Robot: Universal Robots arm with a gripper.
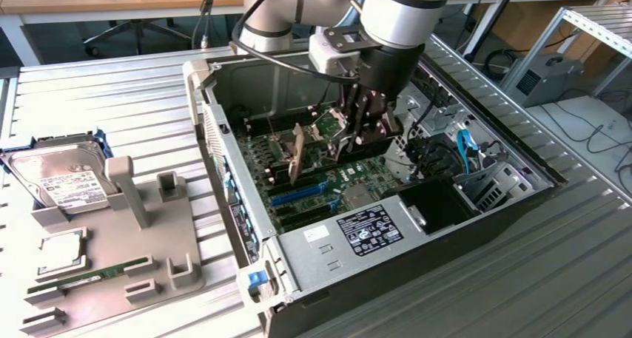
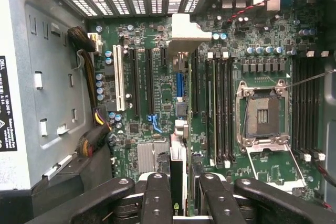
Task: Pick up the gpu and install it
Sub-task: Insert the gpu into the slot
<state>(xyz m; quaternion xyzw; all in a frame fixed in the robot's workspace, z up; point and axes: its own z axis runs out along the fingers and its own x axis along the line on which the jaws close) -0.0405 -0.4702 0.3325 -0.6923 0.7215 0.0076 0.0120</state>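
My gripper (image 1: 357, 142) reaches down into the open computer case (image 1: 212, 109) and is shut on the gpu (image 1: 318, 147), which it holds on edge just above the green motherboard (image 1: 341, 179). In the wrist view the gpu (image 2: 177, 156) runs edge-on between the two black fingers (image 2: 157, 198). Its silver bracket (image 2: 184, 32) points toward the slotted rear wall of the case. The card hangs over the row of expansion slots (image 2: 150, 82), beside a blue slot (image 2: 118, 77). Whether its edge touches a slot is hidden.
On the exterior view's left a grey fixture tray (image 1: 109, 257) carries a hard drive (image 1: 64, 179), a CPU (image 1: 61, 253) and a RAM stick (image 1: 89, 275). Inside the case are the power supply (image 1: 365, 231), the CPU socket (image 2: 260, 114), RAM slots (image 2: 220, 108) and a cable bundle (image 2: 89, 103).
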